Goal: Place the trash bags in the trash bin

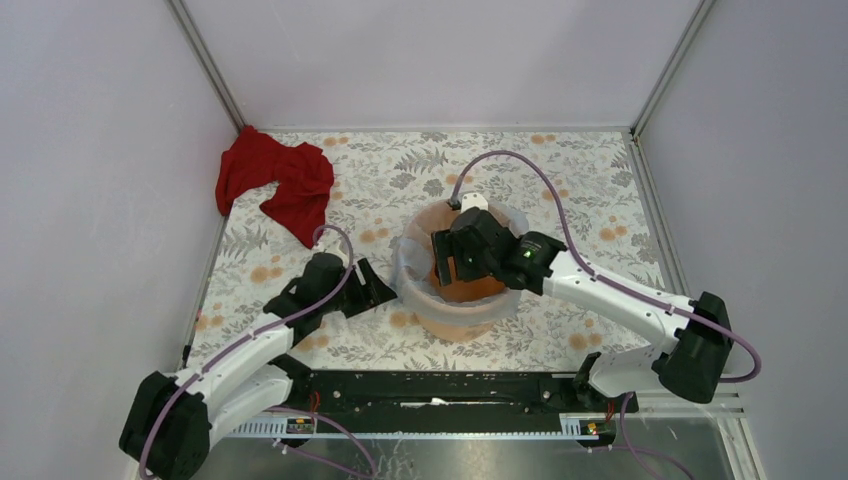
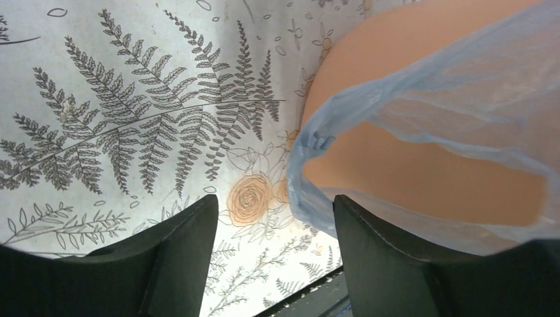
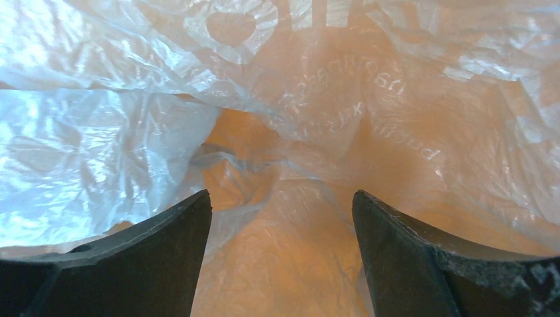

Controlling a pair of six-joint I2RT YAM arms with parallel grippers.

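**A:** Top view: where's your trash bag (image 1: 407, 268)?

**B:** In the orange bucket (image 1: 458, 324) at mid-worktop (image 1: 580, 190). The film is draped over the rim and hangs down the outer wall on the left side. Your right gripper (image 1: 448, 265) sits over the bucket mouth, pointing down into it. I can't tell its finger state from up here. Your left gripper (image 1: 372, 282) is low, just beside the bucket's left wall. A red cloth (image 1: 275, 185) lies crumpled at the far-left corner, well apart.

**A:** Left wrist?

**B:** Your left fingers (image 2: 165, 264) are spread, with fern-print worktop and a bit of the bag in the gap. The bag's pale blue hem hangs down the bucket wall just beside the finger nearer the bucket. I can't tell whether they touch.

**A:** Right wrist?

**B:** Your right fingers (image 3: 422, 264) are spread too, gripping nothing. Wrinkled film fills the view, with orange showing through it and mirrored white print near the top. The film dips into a fold between and beyond the tips.
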